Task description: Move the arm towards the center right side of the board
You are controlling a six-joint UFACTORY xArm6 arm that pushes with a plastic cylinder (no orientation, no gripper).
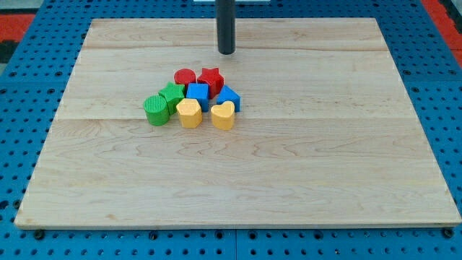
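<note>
Wooden board (361,144); tool (227,52) top-centre

A tight cluster of small blocks sits a little toward the view's left of the middle of a pale wooden board. All places here are given from the blue cube (198,92). Just toward the view's top of it are a red cylinder (185,76) and a red star (211,78). At its right is a second blue block (229,97). At its left lie a green star (172,94) and, farther out, a green cylinder (155,110). Below it sit a yellow block (189,113) and a yellow heart (223,115).

The rod (226,25) is cut off by the view's top; the green star (173,94) sits partly hidden.
</note>
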